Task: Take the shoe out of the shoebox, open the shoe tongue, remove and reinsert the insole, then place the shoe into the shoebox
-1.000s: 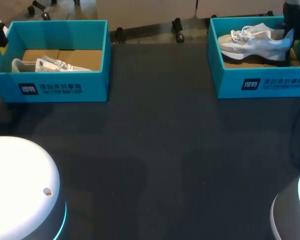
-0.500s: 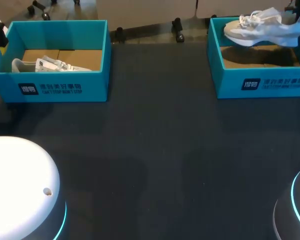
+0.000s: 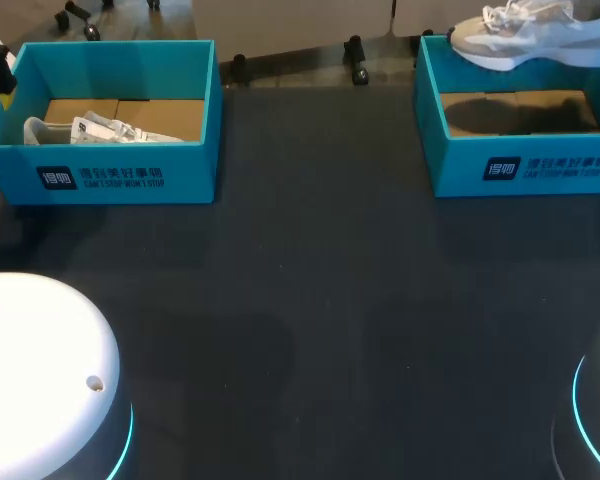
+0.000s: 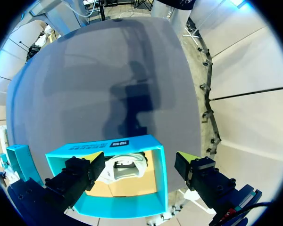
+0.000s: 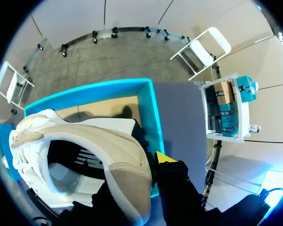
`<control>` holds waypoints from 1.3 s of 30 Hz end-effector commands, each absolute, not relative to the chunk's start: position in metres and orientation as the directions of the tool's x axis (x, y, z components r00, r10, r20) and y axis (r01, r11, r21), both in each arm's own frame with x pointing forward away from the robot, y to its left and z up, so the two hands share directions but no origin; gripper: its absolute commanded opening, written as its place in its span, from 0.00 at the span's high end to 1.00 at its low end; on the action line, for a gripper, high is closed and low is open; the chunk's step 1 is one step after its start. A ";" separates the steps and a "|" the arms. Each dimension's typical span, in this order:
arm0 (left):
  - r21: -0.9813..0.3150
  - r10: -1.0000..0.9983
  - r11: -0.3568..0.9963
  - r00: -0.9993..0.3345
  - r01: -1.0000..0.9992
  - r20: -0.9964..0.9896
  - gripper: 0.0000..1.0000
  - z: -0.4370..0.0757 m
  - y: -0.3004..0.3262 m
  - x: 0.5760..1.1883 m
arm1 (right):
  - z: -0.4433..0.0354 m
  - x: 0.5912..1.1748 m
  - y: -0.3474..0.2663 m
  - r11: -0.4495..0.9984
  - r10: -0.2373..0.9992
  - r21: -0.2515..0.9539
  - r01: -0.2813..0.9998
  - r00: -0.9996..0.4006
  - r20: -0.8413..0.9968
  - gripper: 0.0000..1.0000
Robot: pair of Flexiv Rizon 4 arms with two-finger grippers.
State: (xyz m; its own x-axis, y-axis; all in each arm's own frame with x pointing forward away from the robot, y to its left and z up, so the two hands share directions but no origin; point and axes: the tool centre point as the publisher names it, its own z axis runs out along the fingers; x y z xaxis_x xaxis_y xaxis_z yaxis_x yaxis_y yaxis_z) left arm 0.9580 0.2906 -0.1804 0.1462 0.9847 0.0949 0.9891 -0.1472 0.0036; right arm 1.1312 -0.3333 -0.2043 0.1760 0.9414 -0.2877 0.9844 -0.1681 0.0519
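A white and beige sneaker [image 3: 525, 35] hangs above the right teal shoebox [image 3: 520, 165], whose brown cardboard floor is bare. In the right wrist view my right gripper [image 5: 142, 181] is shut on the heel of this sneaker [image 5: 85, 141], over the box [image 5: 148, 106]. One yellow tip shows outside the heel; the other finger is hidden by the shoe. A second white shoe [image 3: 90, 130] lies in the left teal shoebox [image 3: 110, 175]. My left gripper [image 4: 139, 160] stands wide open above that box [image 4: 132, 207] and its shoe [image 4: 125, 169], holding nothing.
The dark table [image 3: 310, 300] stretches between and in front of the two boxes. My arms' white bases sit at the near left [image 3: 40, 380] and near right [image 3: 595, 420] corners.
The right gripper has lifted the sneaker up out of the right shoebox, leaving the box floor bare. The left gripper and the left box are unchanged.
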 end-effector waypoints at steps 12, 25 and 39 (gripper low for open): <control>0.006 0.984 -0.148 0.146 0.989 0.097 0.00 -0.180 0.291 0.957 | -0.130 1.077 -0.302 -0.125 0.946 0.131 0.983 0.158 -0.283 1.00; 0.006 0.984 -0.148 0.146 0.989 0.097 0.00 -0.180 0.291 0.957 | -0.095 1.017 -0.241 -0.102 0.954 0.115 0.988 0.130 -0.271 1.00; 0.006 0.984 -0.148 0.146 0.989 0.097 0.00 -0.180 0.291 0.957 | -0.086 0.942 -0.130 -0.132 0.953 0.075 0.988 0.147 -0.265 1.00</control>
State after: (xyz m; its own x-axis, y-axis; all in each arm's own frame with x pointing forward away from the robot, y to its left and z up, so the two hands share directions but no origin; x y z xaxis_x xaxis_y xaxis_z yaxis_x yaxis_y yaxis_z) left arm 0.9580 0.2907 -0.1804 0.1461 0.9847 0.0949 0.9891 -0.1471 0.0036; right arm 0.9623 -0.1505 -0.0878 0.1482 0.9570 -0.2492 0.9881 -0.1535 -0.0018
